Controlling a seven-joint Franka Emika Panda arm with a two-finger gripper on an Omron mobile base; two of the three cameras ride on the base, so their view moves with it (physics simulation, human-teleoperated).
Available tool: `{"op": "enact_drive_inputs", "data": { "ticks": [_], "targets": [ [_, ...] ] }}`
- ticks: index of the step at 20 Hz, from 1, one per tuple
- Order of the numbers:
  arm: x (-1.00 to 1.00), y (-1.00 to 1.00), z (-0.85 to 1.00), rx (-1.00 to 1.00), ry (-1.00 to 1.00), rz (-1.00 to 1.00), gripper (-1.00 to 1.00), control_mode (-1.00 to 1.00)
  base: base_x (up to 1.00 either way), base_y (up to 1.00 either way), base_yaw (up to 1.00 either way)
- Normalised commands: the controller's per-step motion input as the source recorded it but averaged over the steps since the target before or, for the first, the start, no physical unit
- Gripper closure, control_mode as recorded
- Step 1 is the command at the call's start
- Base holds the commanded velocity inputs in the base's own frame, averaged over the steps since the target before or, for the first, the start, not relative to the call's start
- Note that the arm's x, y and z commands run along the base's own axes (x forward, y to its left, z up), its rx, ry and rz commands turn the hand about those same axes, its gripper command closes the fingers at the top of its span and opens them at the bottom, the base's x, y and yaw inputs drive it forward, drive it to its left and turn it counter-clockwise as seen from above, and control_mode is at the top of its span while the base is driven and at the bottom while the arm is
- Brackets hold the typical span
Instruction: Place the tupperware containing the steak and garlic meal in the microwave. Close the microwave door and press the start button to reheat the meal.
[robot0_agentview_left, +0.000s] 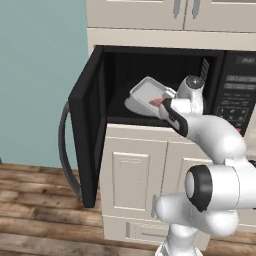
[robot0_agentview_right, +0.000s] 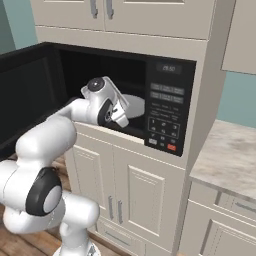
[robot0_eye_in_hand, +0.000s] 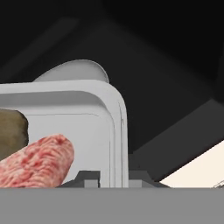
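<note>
The tupperware (robot0_agentview_left: 145, 95), a translucent-white tray, hangs tilted in the mouth of the microwave (robot0_agentview_left: 150, 62). My gripper (robot0_agentview_left: 164, 104) is shut on its right rim. In the hand view the tray rim (robot0_eye_in_hand: 114, 127) runs down between my two fingertips, gripper (robot0_eye_in_hand: 113, 177). The reddish-pink steak (robot0_eye_in_hand: 39, 164) lies in the tray beside a brownish garlic bit (robot0_eye_in_hand: 11, 131); the steak (robot0_agentview_left: 156, 101) also shows from the left base. Beyond the tray lies the grey turntable plate (robot0_eye_in_hand: 74, 70) in the dark cavity. The microwave door (robot0_agentview_left: 87, 125) stands swung open to the left.
The door's curved grey handle (robot0_agentview_left: 64, 150) sticks out toward the room on the left. The button panel (robot0_agentview_right: 166, 112) sits right of the cavity, with a red button (robot0_agentview_right: 171, 147) at its bottom. Cream cabinets (robot0_agentview_left: 135, 185) stand below, and a stone counter (robot0_agentview_right: 230, 160) lies to the right.
</note>
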Motion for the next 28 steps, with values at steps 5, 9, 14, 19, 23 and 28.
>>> {"op": "enact_drive_inputs", "data": {
  "ticks": [5, 9, 14, 19, 23, 28],
  "targets": [
    [0.32, 0.0, -0.05, 0.0, 0.0, 0.0, 1.0, -1.0, 0.0, 0.0, 0.0],
    [0.33, 0.0, -0.09, 0.0, 0.0, 0.0, 1.0, -1.0, 0.0, 0.0, 0.0],
    [0.41, -0.02, 0.0, 0.0, 0.0, -0.01, 1.0, -1.0, 0.0, 0.0, 0.0],
    [0.47, -0.02, -0.01, 0.0, 0.0, -0.02, 1.0, -1.0, 0.0, 0.0, 0.0],
    [0.47, 0.0, -0.09, 0.0, 0.0, -0.02, 1.0, -1.0, 0.0, 0.0, 0.0],
    [0.37, 0.0, -0.18, 0.0, 0.0, -0.02, 1.0, -1.0, 0.0, 0.0, 0.0]
  ]
}}
